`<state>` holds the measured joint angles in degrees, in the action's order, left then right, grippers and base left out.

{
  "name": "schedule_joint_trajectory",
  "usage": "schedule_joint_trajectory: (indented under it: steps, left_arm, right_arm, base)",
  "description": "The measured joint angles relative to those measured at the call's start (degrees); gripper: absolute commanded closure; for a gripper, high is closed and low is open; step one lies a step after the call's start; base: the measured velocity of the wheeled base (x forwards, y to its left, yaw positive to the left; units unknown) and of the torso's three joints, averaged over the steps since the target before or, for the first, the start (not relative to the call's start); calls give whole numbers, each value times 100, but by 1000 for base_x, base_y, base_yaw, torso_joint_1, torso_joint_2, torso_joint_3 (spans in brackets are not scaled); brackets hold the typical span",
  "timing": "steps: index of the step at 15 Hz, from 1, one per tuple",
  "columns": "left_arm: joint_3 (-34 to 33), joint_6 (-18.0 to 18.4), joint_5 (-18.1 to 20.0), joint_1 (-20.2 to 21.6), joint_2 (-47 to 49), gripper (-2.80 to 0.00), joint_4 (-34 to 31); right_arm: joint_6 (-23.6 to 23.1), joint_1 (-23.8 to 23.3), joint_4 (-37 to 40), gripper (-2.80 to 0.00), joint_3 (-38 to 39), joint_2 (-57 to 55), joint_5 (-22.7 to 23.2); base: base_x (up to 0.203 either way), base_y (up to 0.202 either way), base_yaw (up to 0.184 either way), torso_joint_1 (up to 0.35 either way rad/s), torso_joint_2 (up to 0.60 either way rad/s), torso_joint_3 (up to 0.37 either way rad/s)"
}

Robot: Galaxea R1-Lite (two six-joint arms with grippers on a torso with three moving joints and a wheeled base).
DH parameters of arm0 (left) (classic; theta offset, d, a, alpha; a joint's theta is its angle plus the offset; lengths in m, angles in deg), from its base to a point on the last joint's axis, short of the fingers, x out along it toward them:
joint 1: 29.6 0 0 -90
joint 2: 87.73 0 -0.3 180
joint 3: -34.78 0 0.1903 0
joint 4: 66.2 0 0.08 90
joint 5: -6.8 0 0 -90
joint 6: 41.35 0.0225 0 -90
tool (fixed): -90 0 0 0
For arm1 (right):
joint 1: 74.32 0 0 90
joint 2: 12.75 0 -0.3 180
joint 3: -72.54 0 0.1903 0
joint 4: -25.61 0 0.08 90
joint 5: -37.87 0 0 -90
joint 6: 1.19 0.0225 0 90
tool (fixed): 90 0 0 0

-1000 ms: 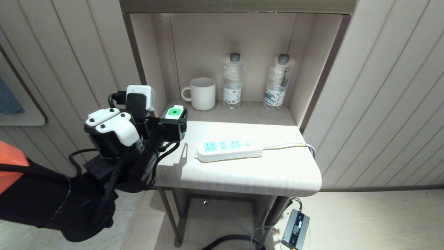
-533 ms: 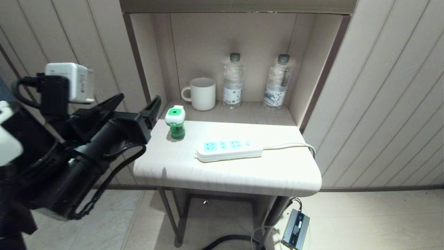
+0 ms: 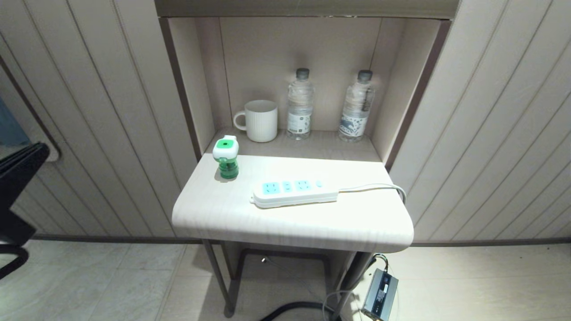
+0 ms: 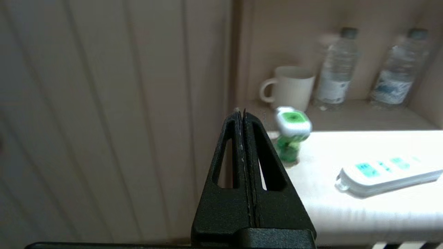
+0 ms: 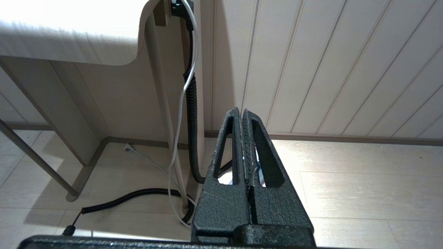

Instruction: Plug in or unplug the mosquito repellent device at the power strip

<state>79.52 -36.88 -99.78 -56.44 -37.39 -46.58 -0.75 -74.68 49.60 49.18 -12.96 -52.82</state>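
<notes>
The left gripper hung off the table's left side, well clear of it, its black fingers pressed flat together with nothing between them. On the small white table, the mosquito repellent device stood upright near the back left corner, unplugged, its translucent green bottle topped by the white-and-green plug head; how full the bottle was could not be made out. To its right and a little nearer the front lay the power strip, flat, apart from the device, its three light-blue socket faces all unoccupied and its white cord running off the table's right edge. In the wall niche behind, a white ribbed mug stood at the left, its inside hidden from view, and beside it two clear water bottles, both capped and upright. On the floor below the table's right end sat a dark power adapter. The right gripper was held low beside the table leg, facing the floor and wall, its fingers likewise closed on nothing.
</notes>
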Motion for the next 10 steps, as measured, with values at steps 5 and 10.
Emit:
schedule_joint_trajectory:
  steps: [5,10]
  left_arm:
    - [-356,-231,572,1091,-2000,0,-2572]
    - [-1249,-566,894,2214,-3352,0,-3963]
  right_arm:
    - [0,0,0,0,0,0,-2]
    - [-1,0,0,0,0,0,-2]
  base:
    - [0,0,0,0,0,0]
    - [0,0,0,0,0,0]
